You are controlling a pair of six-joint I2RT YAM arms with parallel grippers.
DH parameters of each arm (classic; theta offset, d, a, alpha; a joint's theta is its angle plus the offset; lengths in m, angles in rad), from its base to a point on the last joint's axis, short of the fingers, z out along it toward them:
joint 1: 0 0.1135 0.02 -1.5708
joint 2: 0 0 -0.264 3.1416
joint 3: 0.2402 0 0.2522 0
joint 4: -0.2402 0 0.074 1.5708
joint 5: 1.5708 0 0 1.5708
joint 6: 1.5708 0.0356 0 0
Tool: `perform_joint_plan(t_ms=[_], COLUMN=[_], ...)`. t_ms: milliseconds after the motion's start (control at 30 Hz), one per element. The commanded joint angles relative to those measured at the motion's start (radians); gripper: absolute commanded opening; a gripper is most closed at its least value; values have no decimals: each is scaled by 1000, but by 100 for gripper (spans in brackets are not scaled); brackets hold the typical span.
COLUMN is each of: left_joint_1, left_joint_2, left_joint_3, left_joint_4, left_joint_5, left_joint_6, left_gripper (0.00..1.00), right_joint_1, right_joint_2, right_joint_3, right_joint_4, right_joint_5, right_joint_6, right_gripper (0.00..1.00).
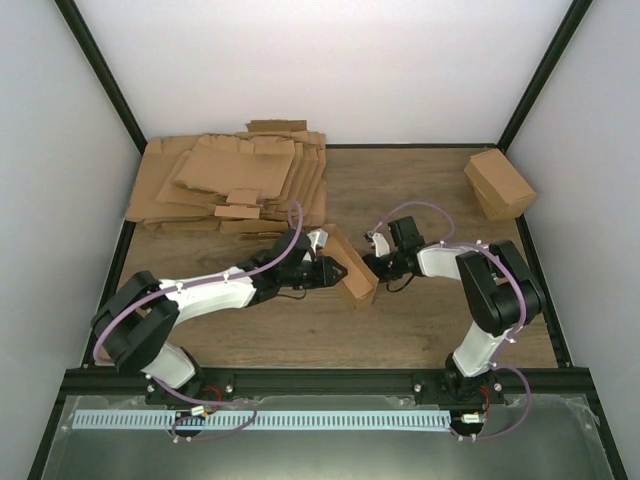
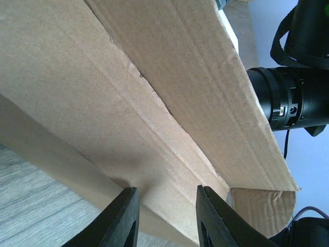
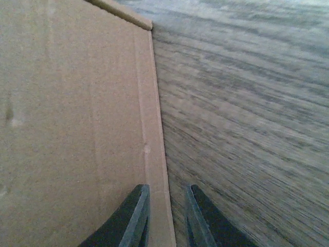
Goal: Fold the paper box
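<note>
The left claw point(image 2: 167, 189) is standing part open at the paper box point(image 1: 352, 278), with its fingers apart and not gripping any cardboard. The right claw point(image 3: 166, 186) is straddling the long edge of a flat panel. Its jaws are standing narrow, and wood grain is showing just beside the edge. I cannot tell whether this claw is clenched on the board.

The box is resting part-formed and tilted on the counter point(image 1: 420, 330), near the middle, between the two claws. One long seam is gaping and a rounded flap is hanging loose at its end.

Risks, as judged:
- The right claw is working on a thin margin, so a small sideways drift could be sending it off the edge and letting the panel spring open.
- If the two arms come to pull against each other, the carton could be skewing or tearing along a crease.
- Hard pressure from the left claw could be denting the wall.
- The smooth counter is offering little hold against sliding.

The pile of flat sheets point(image 1: 235, 180) and the finished carton point(image 1: 498, 183) are lying well apart.
</note>
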Motion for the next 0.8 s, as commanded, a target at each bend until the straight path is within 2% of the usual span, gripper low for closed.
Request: perform_joint_plan(t_ms=[0,233,467,633,767], left_joint_1=[-9,-26,-43,-47,-48], left_joint_2=[-21,-183,-341,-380,-448], left_joint_3=[-2,-130,-281,-297,-292], left_joint_4=[-101,-137,-138,-144,-194], left_joint_5=[-32,-63,-101,-99,-137], left_joint_6=[17,-53,-113,-120,-97], left_gripper=[33,34,35,36,38], right_joint_1=[16,102,136,138,138], right_joint_2=[27,61,87,83,41], right_joint_3=[-4,36,92,106,139], right_joint_4=[-7,-27,-30,-39,-113], right_joint_5=[-175,-161,-38,-8,132], right_joint_6=[-45,-64,-14,-10,-17], right_gripper=[21,21,22,22,22])
